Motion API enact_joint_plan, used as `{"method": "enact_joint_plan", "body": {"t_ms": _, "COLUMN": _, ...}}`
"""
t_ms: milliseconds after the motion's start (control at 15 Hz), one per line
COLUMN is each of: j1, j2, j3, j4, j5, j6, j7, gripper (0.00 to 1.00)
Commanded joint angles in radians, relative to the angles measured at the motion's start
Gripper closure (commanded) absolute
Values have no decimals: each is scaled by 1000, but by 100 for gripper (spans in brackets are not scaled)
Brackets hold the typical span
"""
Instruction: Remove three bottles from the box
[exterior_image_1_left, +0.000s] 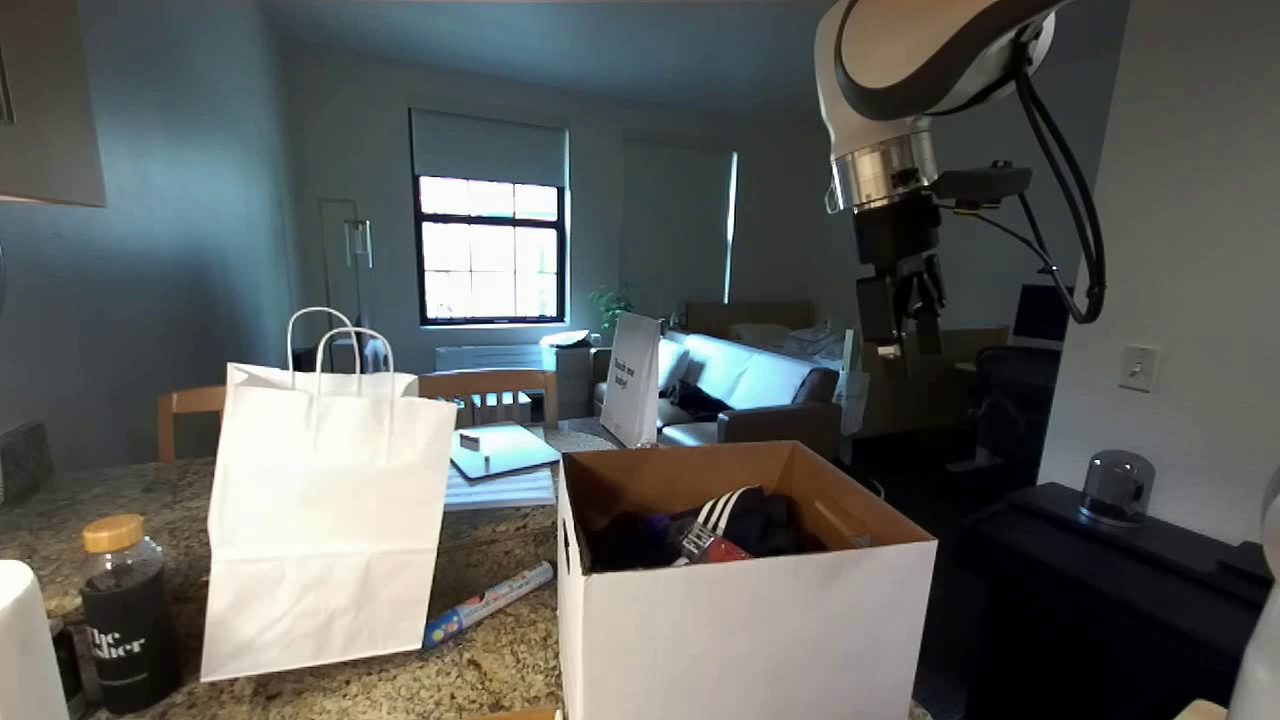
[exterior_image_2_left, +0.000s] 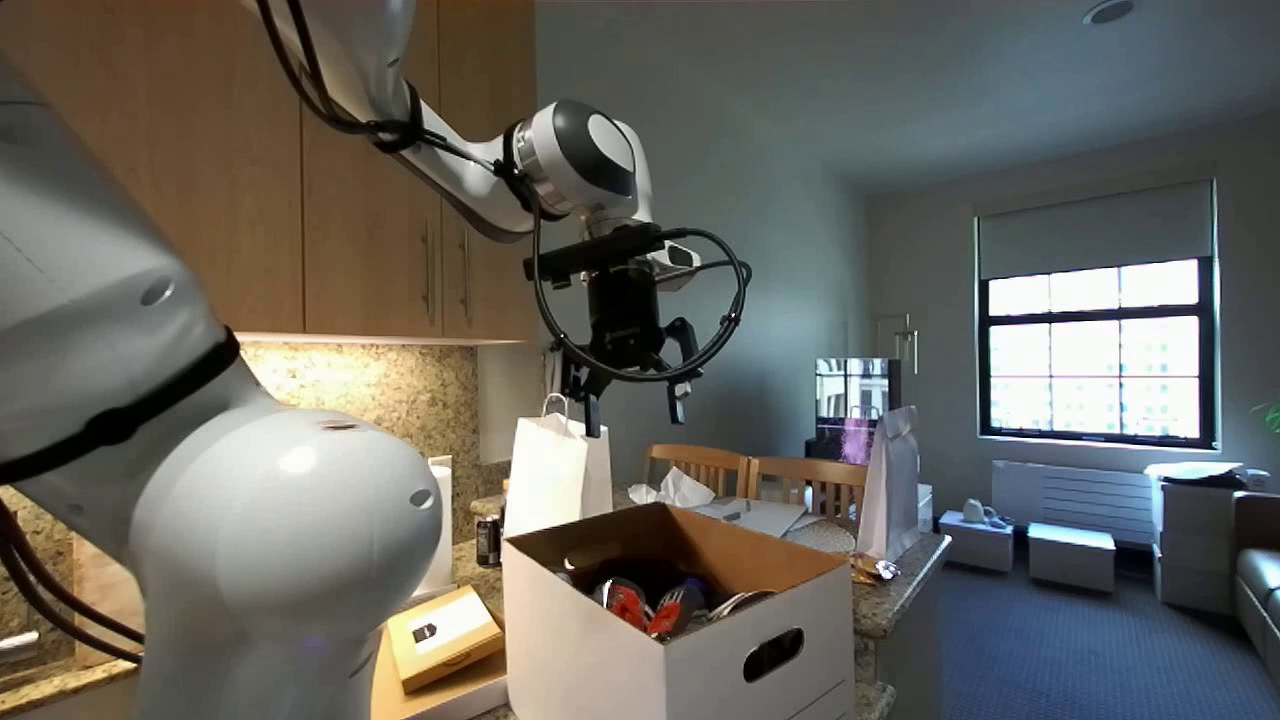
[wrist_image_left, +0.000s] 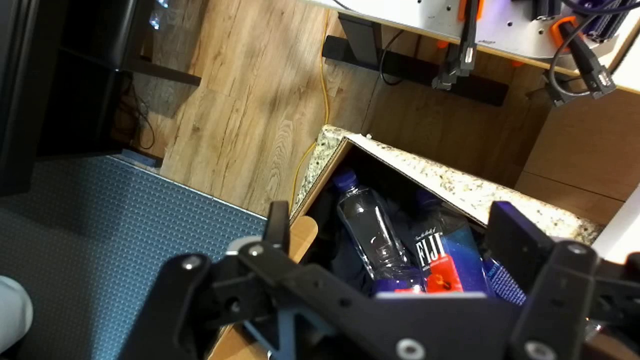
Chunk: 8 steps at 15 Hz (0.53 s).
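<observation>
The speckled counter (exterior_image_1_left: 500, 670) bears the white box (exterior_image_1_left: 740, 635) at 1 corner, a printed bag (exterior_image_1_left: 632, 385) near 1 edge, a handled bag (exterior_image_1_left: 328, 525) and a tube (exterior_image_1_left: 490, 605).

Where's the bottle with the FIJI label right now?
In the wrist view, the FIJI bottle is inside the box, just right of a clear, blue-capped bottle.

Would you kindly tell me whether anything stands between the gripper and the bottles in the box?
Nothing visible does from above: the open gripper hangs higher than the open-topped box, and the wrist view shows bottles uncovered inside. From the side, the box itself would block.
</observation>
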Motion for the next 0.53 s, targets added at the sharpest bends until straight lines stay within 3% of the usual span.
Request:
{"method": "enact_joint_plan", "body": {"t_ms": 0, "j1": 13, "j2": -1, "j3": -12, "j4": 3, "j5": -3, "j6": 11, "j7": 36, "gripper": 0}}
{"method": "enact_joint_plan", "body": {"t_ms": 467, "j1": 66, "j2": 112, "j3": -68, "j4": 106, "j5": 55, "j6": 6, "j7": -94, "gripper": 0}}
